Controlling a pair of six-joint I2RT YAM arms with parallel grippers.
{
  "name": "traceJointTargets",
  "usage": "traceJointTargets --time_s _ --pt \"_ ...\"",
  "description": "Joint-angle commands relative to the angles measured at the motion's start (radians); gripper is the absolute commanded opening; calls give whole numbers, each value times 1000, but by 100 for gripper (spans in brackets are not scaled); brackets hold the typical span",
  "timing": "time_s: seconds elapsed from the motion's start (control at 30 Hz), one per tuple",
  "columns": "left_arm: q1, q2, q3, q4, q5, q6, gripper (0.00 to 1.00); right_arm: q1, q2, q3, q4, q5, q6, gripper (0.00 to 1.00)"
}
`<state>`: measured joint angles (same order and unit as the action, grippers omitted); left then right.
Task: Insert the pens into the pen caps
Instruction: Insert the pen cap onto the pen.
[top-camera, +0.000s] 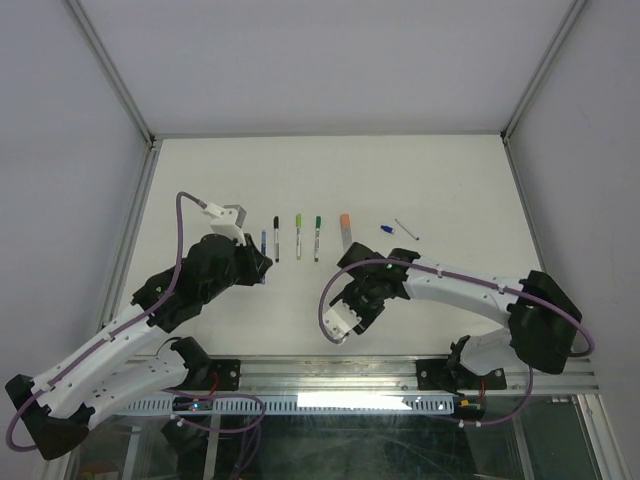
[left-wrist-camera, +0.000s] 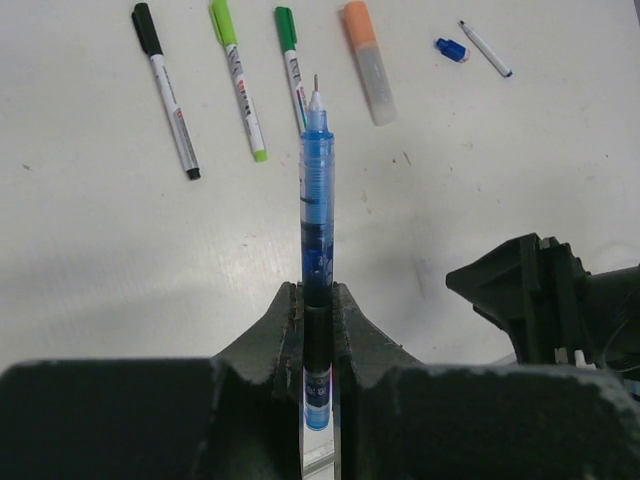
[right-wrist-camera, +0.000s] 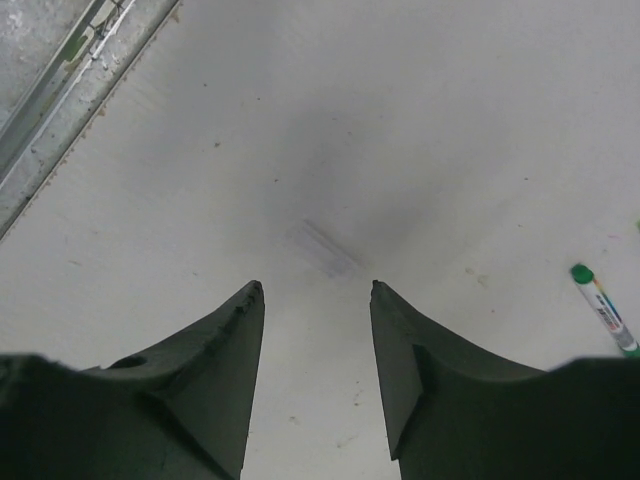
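Note:
My left gripper (left-wrist-camera: 317, 295) is shut on a blue pen (left-wrist-camera: 318, 200), whose bare tip points away toward the row of pens; the gripper also shows in the top view (top-camera: 262, 262). A loose blue cap (left-wrist-camera: 451, 49) lies at the far right of the row, next to a thin white pen (left-wrist-camera: 486, 49). In the top view the cap (top-camera: 386, 229) lies right of the orange marker. My right gripper (right-wrist-camera: 315, 288) is open and empty over a clear pen cap on the table; in the top view it (top-camera: 362, 290) is near the table's middle front.
A black-capped pen (left-wrist-camera: 168, 93), a lime-capped pen (left-wrist-camera: 238, 80), a green-capped pen (left-wrist-camera: 292, 65) and an orange-capped marker (left-wrist-camera: 368, 60) lie side by side. A green-ended pen (right-wrist-camera: 603, 308) shows at the right wrist view's right edge. A metal rail (right-wrist-camera: 60, 75) runs at its upper left.

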<state>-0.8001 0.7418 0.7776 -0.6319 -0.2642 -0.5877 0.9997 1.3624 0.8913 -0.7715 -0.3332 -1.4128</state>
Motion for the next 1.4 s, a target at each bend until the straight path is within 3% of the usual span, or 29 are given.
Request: traceJointTargets --time_s 0.0,0.17,0.47,0.8,1.0,1.37 --pt "78 4 20 63 101 64 0 -3 83 80 -75 19 -182 48" --pt "144 -4 4 67 165 81 0 -6 166 108 -75 12 -244 47" --pt "157 -2 4 68 170 86 0 -12 248 118 -91 -4 -288 43" --pt "161 4 6 67 168 88 0 -22 337 170 -129 -23 -191 26" --pt "163 6 7 68 172 91 0 -29 355 173 -65 -68 50 16" --pt "165 -5 23 58 170 90 0 -24 283 74 353 -114 855 8"
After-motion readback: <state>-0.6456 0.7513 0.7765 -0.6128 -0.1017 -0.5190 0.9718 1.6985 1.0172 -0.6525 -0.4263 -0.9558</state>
